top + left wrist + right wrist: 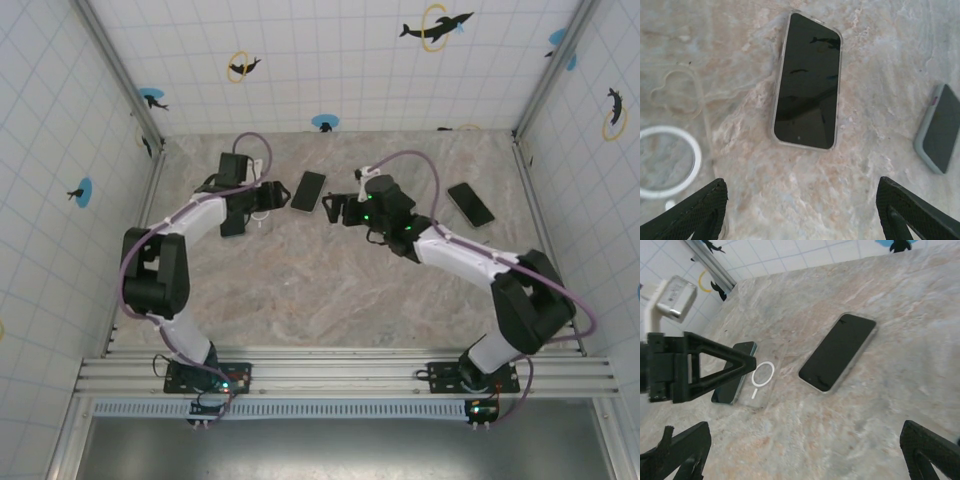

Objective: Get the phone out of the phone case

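A black phone [807,82] with a pale rim lies screen up on the marble table [300,290], between my two grippers. The phone [837,352] sits apart from a clear phone case [762,375] with a white ring, which lies flat and empty to its left. The case [667,160] is partly under my left gripper's left finger. My left gripper [802,210] is open just short of the phone's near end, touching nothing. My right gripper [805,450] is open wide above bare table, on the other side of the phone.
A second dark phone with a teal edge [732,375] lies beside the clear case, partly behind the left gripper [695,367]. A third phone in a grey case [470,204] lies at the right. Tiled walls close in the table.
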